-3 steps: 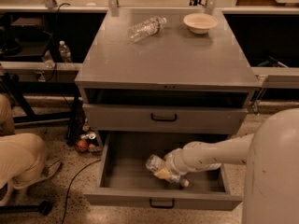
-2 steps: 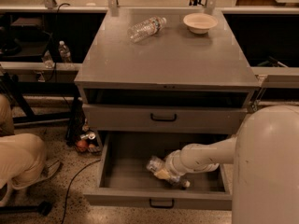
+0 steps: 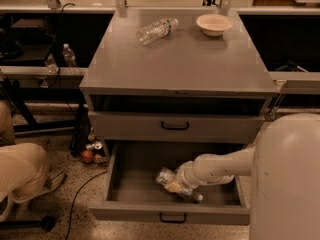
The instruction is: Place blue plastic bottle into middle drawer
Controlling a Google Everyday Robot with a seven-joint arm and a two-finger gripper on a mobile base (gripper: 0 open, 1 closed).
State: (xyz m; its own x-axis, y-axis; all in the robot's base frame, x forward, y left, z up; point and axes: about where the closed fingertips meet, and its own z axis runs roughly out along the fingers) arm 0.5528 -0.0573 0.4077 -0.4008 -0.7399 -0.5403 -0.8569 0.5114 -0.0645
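The middle drawer (image 3: 170, 215) is pulled open at the bottom of the grey cabinet, with a low front panel and a small black handle. The blue plastic bottle (image 3: 166, 177) lies tilted low inside its tray, right of centre. My gripper (image 3: 181, 188) reaches into the drawer from the right on a white arm and is opening around the bottle, covering its middle. The arm's large white shell fills the lower right corner.
The taller-fronted drawer (image 3: 175, 126) above is closed. A slimmer clear bottle (image 3: 156, 30) lies on the cabinet top (image 3: 180, 64) near a white bowl (image 3: 214, 24). A person's legs (image 3: 20, 170) are at the left. Cans and a cable (image 3: 90, 153) lie on the floor beside the drawer.
The arm's white shell has shifted slightly in the lower right. The bottle and the gripper stay at the same spot in the drawer.
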